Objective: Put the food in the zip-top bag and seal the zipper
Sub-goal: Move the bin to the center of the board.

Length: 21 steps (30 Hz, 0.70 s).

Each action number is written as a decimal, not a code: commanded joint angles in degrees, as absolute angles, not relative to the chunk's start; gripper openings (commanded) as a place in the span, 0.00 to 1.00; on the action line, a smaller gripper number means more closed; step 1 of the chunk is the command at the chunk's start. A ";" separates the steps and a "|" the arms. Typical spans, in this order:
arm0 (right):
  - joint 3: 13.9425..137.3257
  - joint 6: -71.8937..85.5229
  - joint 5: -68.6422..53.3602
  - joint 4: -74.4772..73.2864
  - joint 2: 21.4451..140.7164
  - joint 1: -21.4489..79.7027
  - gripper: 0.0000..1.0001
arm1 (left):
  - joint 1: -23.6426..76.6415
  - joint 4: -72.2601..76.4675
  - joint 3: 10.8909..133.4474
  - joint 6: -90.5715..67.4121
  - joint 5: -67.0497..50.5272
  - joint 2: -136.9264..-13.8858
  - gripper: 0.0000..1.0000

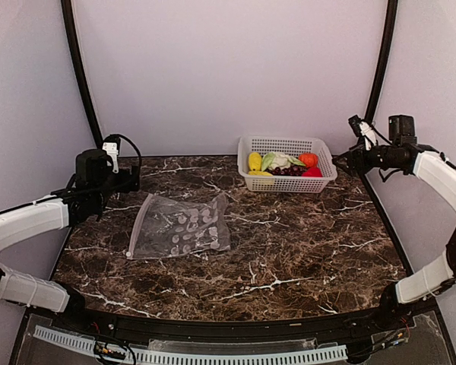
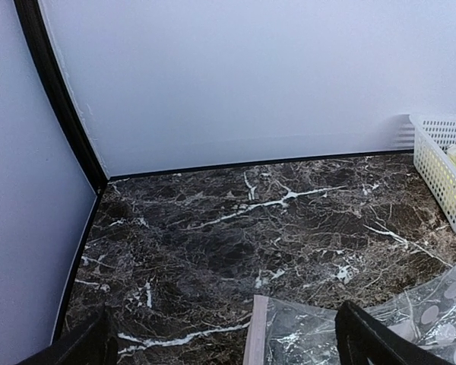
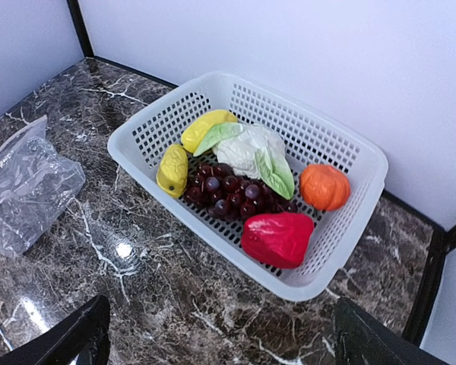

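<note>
The clear dotted zip-top bag (image 1: 180,226) lies flat on the table at centre left, its pinkish zipper (image 1: 138,226) along the left short edge. The zipper also shows in the left wrist view (image 2: 256,331). The food sits in the white basket (image 1: 286,140) at the back right: cauliflower (image 3: 247,148), two yellow pieces (image 3: 205,127) (image 3: 172,169), grapes (image 3: 232,194), red pepper (image 3: 277,237) and tomato (image 3: 324,187). My left gripper (image 1: 133,180) is open and empty, above the table behind the bag's zipper end. My right gripper (image 1: 340,160) is open and empty, just right of the basket.
The basket's right end wall faces my right gripper. The bag's crumpled far end (image 3: 23,190) lies left of the basket. White walls and black frame posts (image 1: 80,68) close in the dark marble table (image 1: 289,251) at the back and sides.
</note>
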State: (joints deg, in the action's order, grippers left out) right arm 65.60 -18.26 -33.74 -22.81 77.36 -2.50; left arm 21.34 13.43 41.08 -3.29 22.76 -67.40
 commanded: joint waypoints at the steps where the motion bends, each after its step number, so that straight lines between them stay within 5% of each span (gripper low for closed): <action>1: 68.12 -25.59 -38.13 -20.96 80.61 -2.54 0.99 | 21.91 10.04 41.14 -0.01 19.57 -66.64 0.99; 4: 70.50 -27.74 -47.94 -22.11 85.44 -3.34 0.98 | 21.95 15.69 37.66 2.88 15.77 -65.75 0.99; 9: 77.44 -32.43 -45.19 -26.63 93.88 0.56 0.68 | 21.97 14.28 38.73 4.03 10.43 -66.14 0.99; 21: 95.04 -43.40 -34.97 -42.31 112.64 3.69 0.59 | 23.54 13.30 38.32 3.60 0.64 -64.69 0.99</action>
